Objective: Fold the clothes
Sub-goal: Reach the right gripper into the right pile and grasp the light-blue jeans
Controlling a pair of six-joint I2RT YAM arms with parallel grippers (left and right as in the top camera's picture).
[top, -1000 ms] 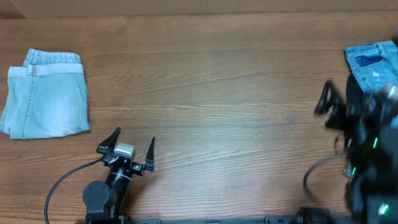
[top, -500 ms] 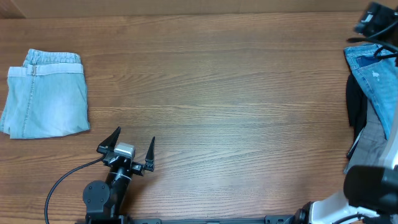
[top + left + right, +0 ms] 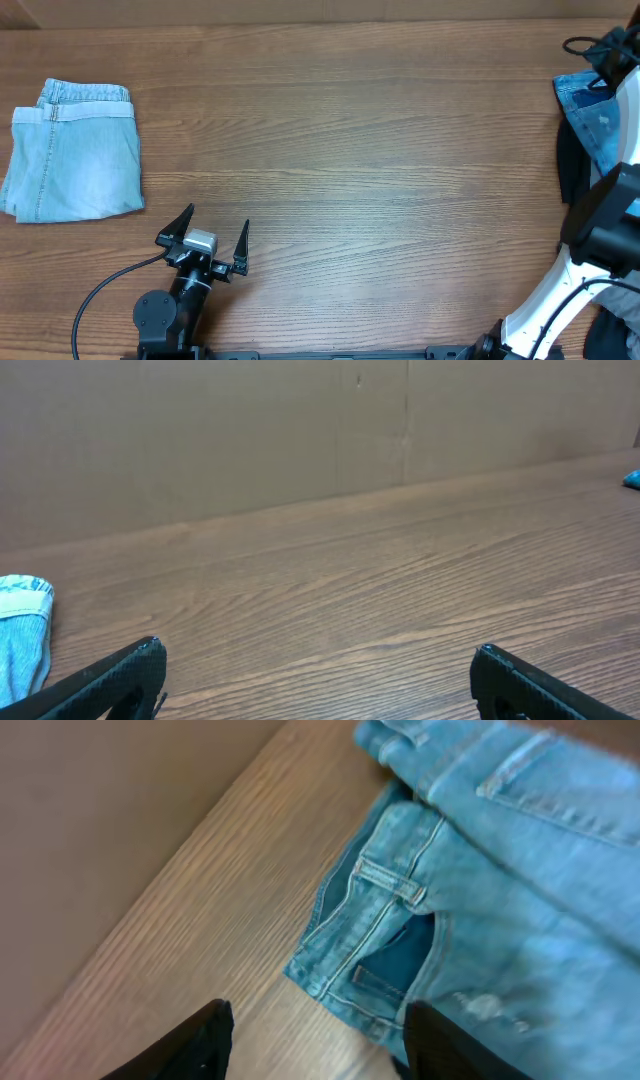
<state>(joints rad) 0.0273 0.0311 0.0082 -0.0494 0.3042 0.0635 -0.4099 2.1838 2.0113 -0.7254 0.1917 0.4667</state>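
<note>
- Lying far right on the brown wooden tabletop [image 3: 350, 150], the mid-blue denim jeans [image 3: 520, 920] are cut off by the picture edge.
- The right jaws hang partly open above them, holding nothing.
- The left jaws stand wide apart, empty.
- The folded pale-blue jeans [image 3: 75, 150] lie far left.

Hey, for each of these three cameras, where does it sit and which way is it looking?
Overhead: above the table, looking straight down; shows both arms, the left hand at the near edge and the right hand at the far right.
Left wrist: low behind the left hand, facing across the table toward the back wall; its two fingers show.
Right wrist: behind the right hand, looking down on the blue jeans; its two fingers show.
Shared: overhead and left wrist both catch the folded pale jeans; overhead and right wrist, the blue jeans.
</note>
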